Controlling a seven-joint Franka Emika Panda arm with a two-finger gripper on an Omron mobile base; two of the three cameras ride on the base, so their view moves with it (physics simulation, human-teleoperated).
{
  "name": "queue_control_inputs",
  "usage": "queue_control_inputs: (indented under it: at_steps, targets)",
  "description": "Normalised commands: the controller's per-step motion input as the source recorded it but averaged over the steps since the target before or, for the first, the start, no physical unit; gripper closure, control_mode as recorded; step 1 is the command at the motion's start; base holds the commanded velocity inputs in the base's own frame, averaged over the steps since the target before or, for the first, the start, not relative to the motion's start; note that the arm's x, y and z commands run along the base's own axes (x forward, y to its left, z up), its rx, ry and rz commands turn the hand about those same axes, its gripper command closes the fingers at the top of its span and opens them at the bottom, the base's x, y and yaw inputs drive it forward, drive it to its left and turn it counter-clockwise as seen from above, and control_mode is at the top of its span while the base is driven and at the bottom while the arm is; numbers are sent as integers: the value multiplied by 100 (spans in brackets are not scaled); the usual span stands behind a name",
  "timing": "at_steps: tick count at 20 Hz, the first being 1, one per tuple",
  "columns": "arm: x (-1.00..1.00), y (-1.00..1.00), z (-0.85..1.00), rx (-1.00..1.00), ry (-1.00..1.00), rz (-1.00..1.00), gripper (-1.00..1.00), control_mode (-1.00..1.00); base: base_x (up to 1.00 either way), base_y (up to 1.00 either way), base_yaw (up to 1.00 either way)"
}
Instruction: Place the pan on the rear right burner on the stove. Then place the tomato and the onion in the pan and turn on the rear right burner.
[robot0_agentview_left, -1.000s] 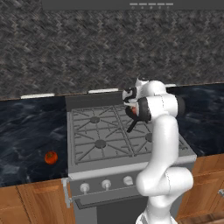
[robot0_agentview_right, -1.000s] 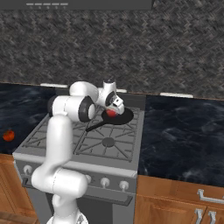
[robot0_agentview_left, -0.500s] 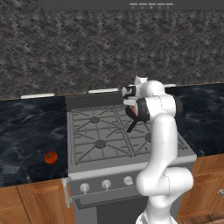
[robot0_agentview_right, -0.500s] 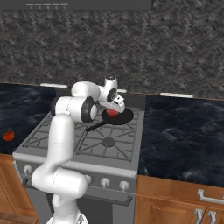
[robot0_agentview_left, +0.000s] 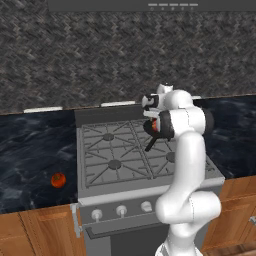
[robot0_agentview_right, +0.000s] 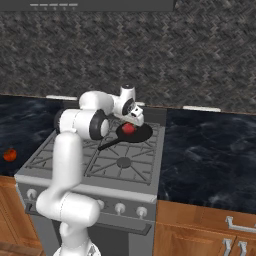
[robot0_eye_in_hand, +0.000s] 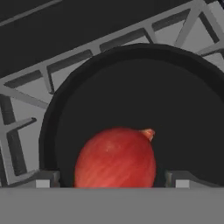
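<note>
The shallow round matte-black pan (robot0_agentview_right: 134, 132) sits on the rear right burner of the grey steel stove (robot0_agentview_right: 75, 172), its long thin handle (robot0_agentview_right: 108, 144) pointing toward the front left. A small pinkish-red onion (robot0_eye_in_hand: 115, 158), plain-skinned with a short pale tip, lies on the pan floor; in the right base view it shows as a red ball (robot0_agentview_right: 128, 128) inside the rim. The two-finger gripper (robot0_eye_in_hand: 113, 179) hangs just above the pan, and in the hand view its two dark fingertips (robot0_eye_in_hand: 43, 178) stand wide, one on each side of the onion with a visible gap between pad and skin, so the onion appears released rather than held. The small orange-red tomato (robot0_agentview_left: 58, 180) with a dark stem spot lies on the dark counter (robot0_agentview_left: 30, 155) left of the stove, well apart from the pan.

The step in hand is judged to be the release of the onion, with the tomato and the burner knob still to come. To finish it well, the hand should rise straight up with the fingers kept wide, so that neither pad drags the onion or nudges the pan rim off the grate (robot0_eye_in_hand: 26, 113). A sideways move before the fingertips are above the rim risks rolling the onion out or shifting the pan.
</note>
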Motion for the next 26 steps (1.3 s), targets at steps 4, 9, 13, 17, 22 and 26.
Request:
queue_control_inputs:
  at_steps: [4, 9, 13, 17, 22, 26]
  targets:
    - [-38, 0, 1, 0, -27, 0, -100, -100, 0, 0, 0]
    - [-37, 0, 2, -2, -26, 0, -100, -100, 0, 0, 0]
    - [-44, 1, 24, -1, -31, 0, -100, -100, 0, 0, 0]
    - [-35, 19, 45, -2, -32, 0, -100, -100, 0, 0, 0]
    - [-24, 30, 66, 0, -20, 0, -100, -100, 0, 0, 0]
    - [-23, 30, 72, 0, -10, 0, -100, -100, 0, 0, 0]
